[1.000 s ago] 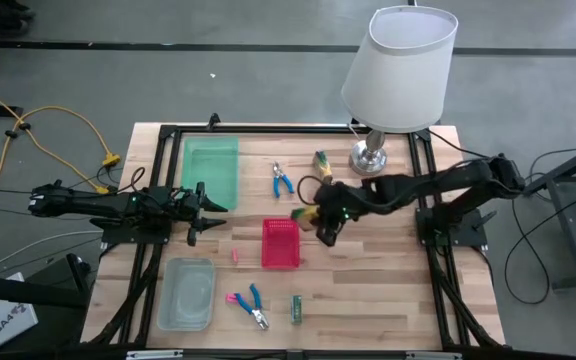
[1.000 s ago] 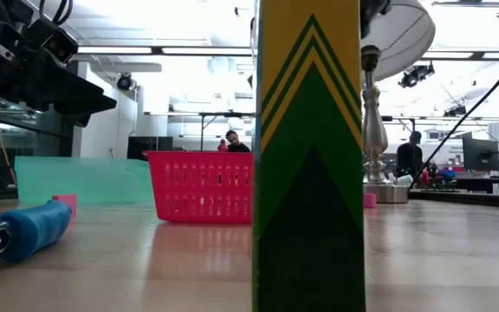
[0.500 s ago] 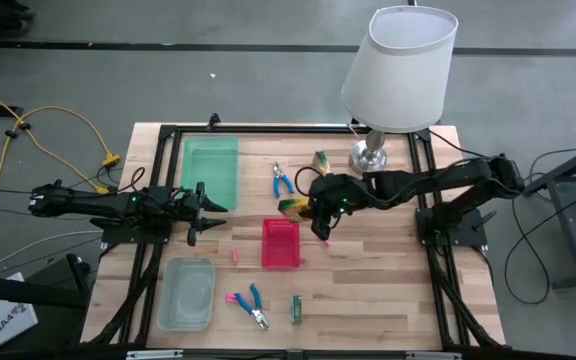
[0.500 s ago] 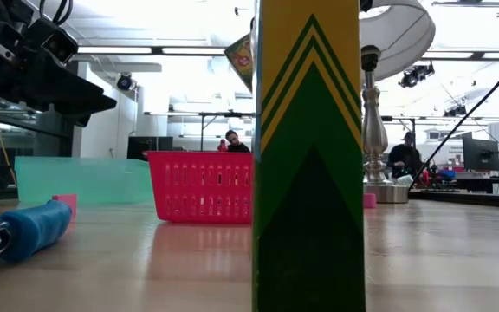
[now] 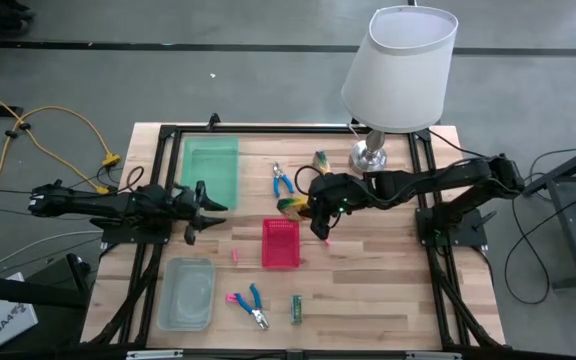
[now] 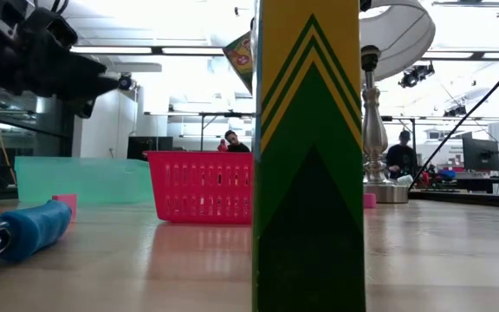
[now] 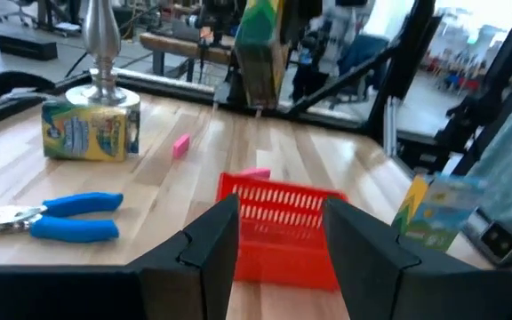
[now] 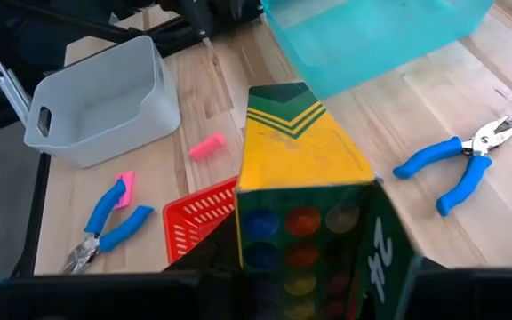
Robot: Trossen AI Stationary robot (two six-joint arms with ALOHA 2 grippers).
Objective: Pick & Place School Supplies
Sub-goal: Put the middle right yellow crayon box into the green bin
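Green-and-yellow box (image 5: 293, 205) sat clamped in your right gripper (image 5: 301, 207), mid-frame just above the red basket (image 5: 280, 244); your left gripper (image 5: 208, 207) waited left of centre, fingers parted, empty.

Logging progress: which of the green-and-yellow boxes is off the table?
The crayon box held aloft in the right gripper beside the red basket.

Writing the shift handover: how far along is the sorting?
Nothing looks binned yet: the red basket appears empty. In hand: the right end effector holds a crayon box raised near it. Left: blue pliers, pink eraser and other items; left end effector waits open.
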